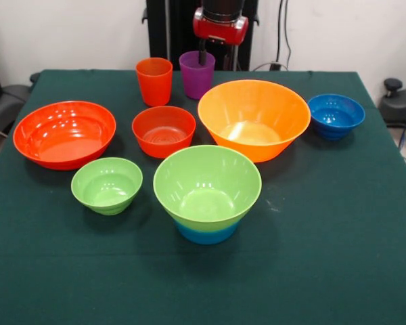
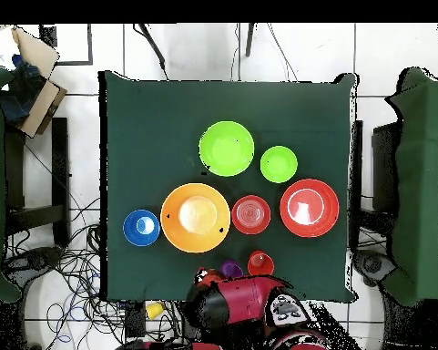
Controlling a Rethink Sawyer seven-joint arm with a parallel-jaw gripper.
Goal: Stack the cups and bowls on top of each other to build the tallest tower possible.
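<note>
We see the gripper (image 1: pixel 204 57) at the table's far edge in the front view, reaching down into the mouth of the purple cup (image 1: pixel 197 74); only one dark finger shows at the cup's rim, so we cannot tell how far the hand is open or whether it has any hold on the cup. The cup stands upright, its long axis vertical, just beside the orange-red cup (image 1: pixel 154 80). The tower (image 1: pixel 207 191), a light green bowl nested on a light blue one, sits nearer the camera, well apart from the gripper, with the medium red-orange bowl (image 1: pixel 164 131) and the large yellow-orange bowl (image 1: pixel 254 118) between. We judge any carry must rise above those rims. In the overhead view, bare green cloth lies beyond the tower, and the dark blue bowl (image 2: pixel 141 228) stands off to one side.
</note>
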